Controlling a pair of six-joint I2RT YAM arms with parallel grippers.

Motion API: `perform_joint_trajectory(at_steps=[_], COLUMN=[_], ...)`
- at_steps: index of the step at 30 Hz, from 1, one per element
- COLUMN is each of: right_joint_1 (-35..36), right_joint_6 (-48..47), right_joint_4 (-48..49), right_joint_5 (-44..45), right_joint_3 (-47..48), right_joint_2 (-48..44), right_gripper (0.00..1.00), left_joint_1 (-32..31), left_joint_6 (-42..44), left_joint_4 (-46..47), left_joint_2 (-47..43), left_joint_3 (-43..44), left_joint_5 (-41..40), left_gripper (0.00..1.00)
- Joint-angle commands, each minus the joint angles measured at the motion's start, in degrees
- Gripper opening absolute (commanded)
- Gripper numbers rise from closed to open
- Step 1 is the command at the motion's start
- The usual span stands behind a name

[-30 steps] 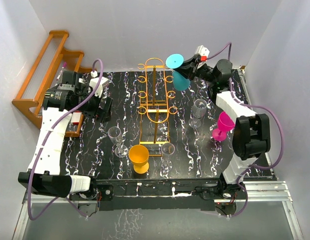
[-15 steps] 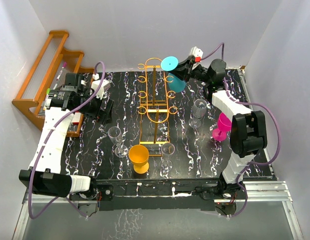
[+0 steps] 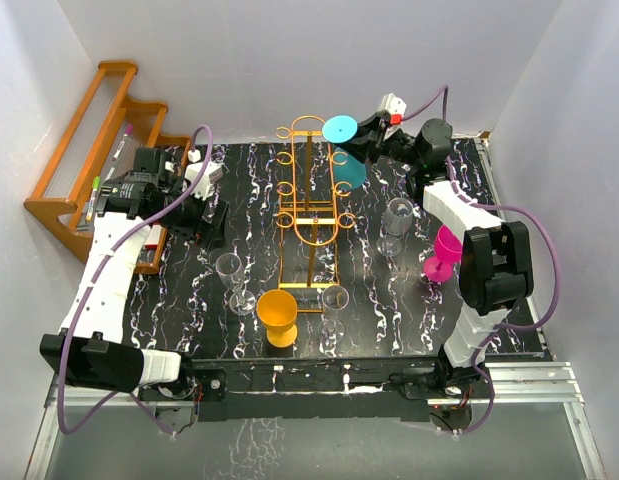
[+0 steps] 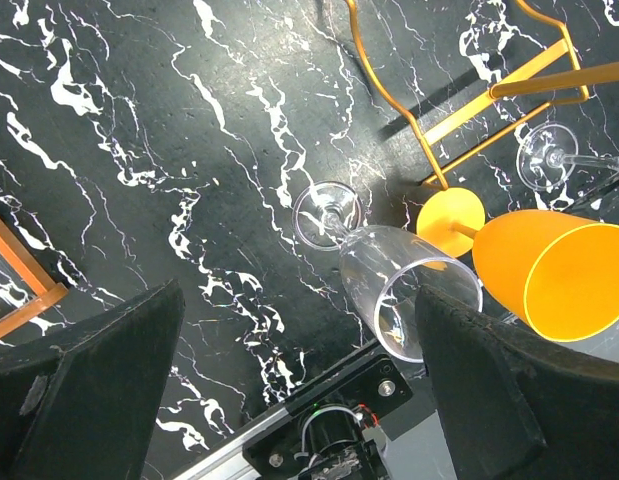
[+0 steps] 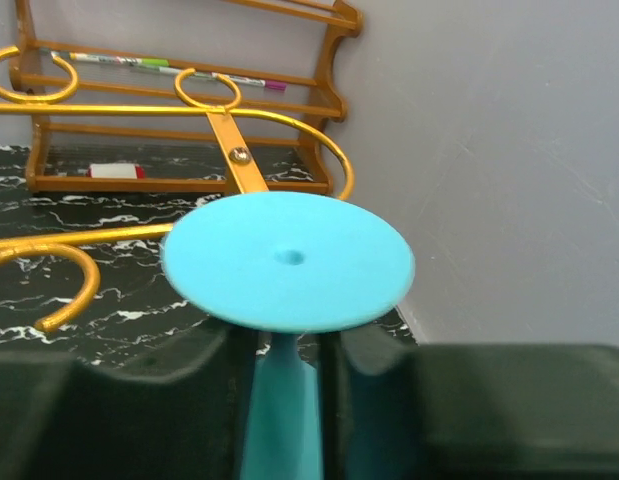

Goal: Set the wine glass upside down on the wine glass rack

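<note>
Right fingers (image 5: pixel 139 400) are straddling the glass (image 5: pixel 287 260) at its stem, the sensible hold; seemingly light, slick; grip unclear; left fingers (image 4: pixel 89 380) gaping

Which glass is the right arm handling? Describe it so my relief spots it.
Find the tall golden wire rack at centre. At its far right corner, by the top rail, a wine glass is upside down, its stem between the fingers of the right gripper. It is the only teal one; the orange glass, pink glass and clear glasses stand upright.
</note>
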Motion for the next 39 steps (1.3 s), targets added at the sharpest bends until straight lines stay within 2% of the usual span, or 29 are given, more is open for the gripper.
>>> perform_joint_trajectory(at_steps=[1, 12, 18, 21, 25, 28, 29, 30, 34, 39], right_joint_1=[0.26, 0.1, -1.02, -2.05, -5.12, -6.15, -6.15, -6.23, -6.2, -6.2], right_joint_6=[0.82, -2.39, -9.4, -11.22, -7.19, -6.64, -7.25, -7.55, -2.4, 3.26], right_joint_4=[4.95, 2.13, -3.33, -5.29, 0.02, 1.81, 1.78, 1.69, 1.24, -2.15], right_joint_5=[0.21, 1.34, 5.81, 12.99, 20.94, 26.51, 28.31, 30.56, 43.35, 49.94], right_joint_3=[0.22, -1.8, -4.64, -5.69, -9.83, -13.16, -14.17, -15.06, -18.74, -23.25], right_joint_2=[0.27, -1.37, -5.03, -6.92, -9.34, -12.18, -13.32, -14.64, -19.84, -28.39], right_gripper=[0.36, 0.38, 0.67, 0.73, 0.74, 0.74, 0.91, 0.98, 0.98, 0.98], left_joint_1=[0.44, 0.55, 0.52, 0.52, 0.52, 0.52, 0.52, 0.52, 0.52, 0.52], left_joint_6=[-0.29, 0.19, 1.0, 1.22, 2.35, 3.57, 3.78, 3.99, 5.04, 4.99], left_joint_4=[-0.39, -0.64, -1.74, -1.62, -2.87, -3.52, -3.63, -3.69, -4.9, -4.76], left_joint_2=[-0.07, -0.4, 0.64, 0.61, 0.94, -0.02, -0.3, -0.37, -0.14, -0.04], left_joint_3=[-0.75, -0.91, 0.12, -0.27, -0.97, -1.75, -2.01, -2.3, -3.17, -3.75], left_joint_5=[1.76, 2.64, 3.88, 3.51, 4.52, 6.08, 6.1, 5.81, 6.52, 7.14], left_gripper=[0.97, 0.97, 0.91, 0.85, 0.74, 0.72, 0.71, 0.7, 0.66, 0.6])
